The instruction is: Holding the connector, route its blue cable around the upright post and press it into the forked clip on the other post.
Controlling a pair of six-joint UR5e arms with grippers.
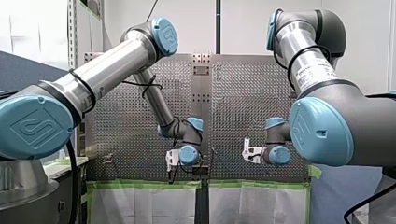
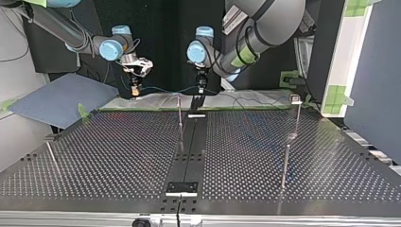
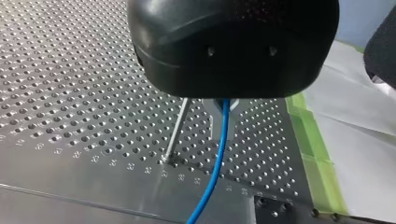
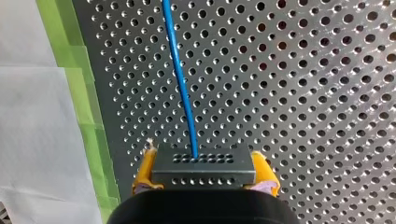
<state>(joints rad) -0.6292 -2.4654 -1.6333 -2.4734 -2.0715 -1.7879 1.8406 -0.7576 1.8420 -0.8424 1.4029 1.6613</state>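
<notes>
My right gripper (image 4: 204, 161) is shut on a dark grey perforated connector (image 4: 203, 172), yellow pads on both its sides. The blue cable (image 4: 180, 79) leaves the connector and runs ahead over the table. In the top view it spans (image 2: 165, 89) between my right gripper (image 2: 136, 88) and my left gripper (image 2: 201, 89), both at the table's far edge. My left gripper (image 3: 223, 119) is shut on the blue cable (image 3: 215, 168), which hangs down from its metal fingers. An upright post (image 3: 176, 133) stands just beside it, also seen as the post (image 2: 179, 116). The clip post (image 2: 296, 106) stands at the top view's right.
The perforated table (image 2: 118, 156) carries two more thin posts, one (image 2: 285, 165) at the top view's near right and one (image 2: 51, 156) at its near left. Green tape (image 3: 315, 154) and white sheeting edge the table by the grippers. A dark centre strip (image 2: 191, 142) divides the table.
</notes>
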